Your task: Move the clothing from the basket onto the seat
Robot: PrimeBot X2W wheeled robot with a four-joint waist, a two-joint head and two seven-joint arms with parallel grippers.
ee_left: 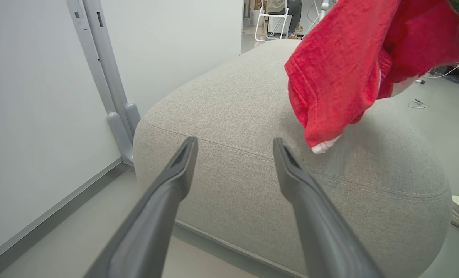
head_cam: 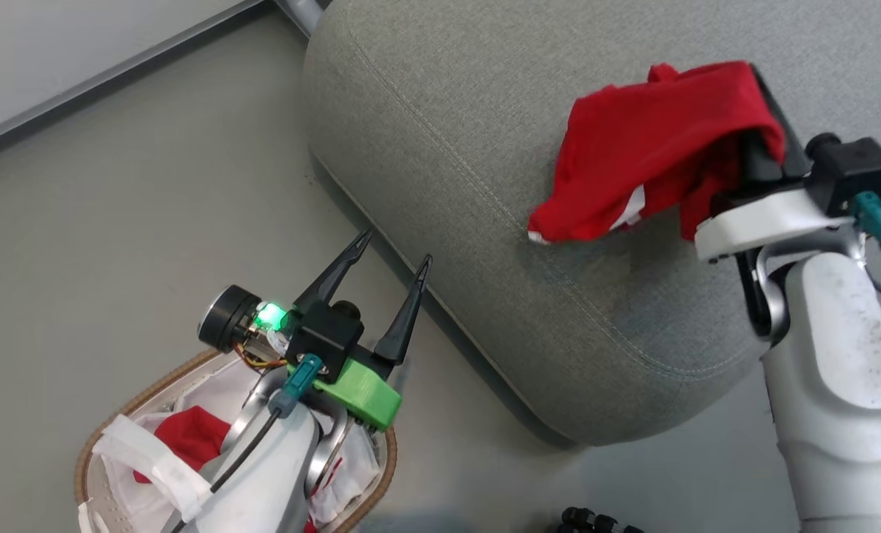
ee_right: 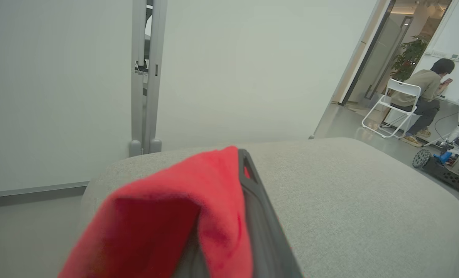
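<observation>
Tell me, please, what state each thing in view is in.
left gripper: open, empty.
right gripper: shut on the red garment.
red garment: hanging from the right gripper over the seat.
basket: on the floor, red clothing inside.

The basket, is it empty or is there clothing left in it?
Not empty: red clothing lies inside the basket, next to the white sheet lining it.

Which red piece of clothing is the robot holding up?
The garment on the right gripper, above the seat; the red piece in the basket lies loose.
</observation>
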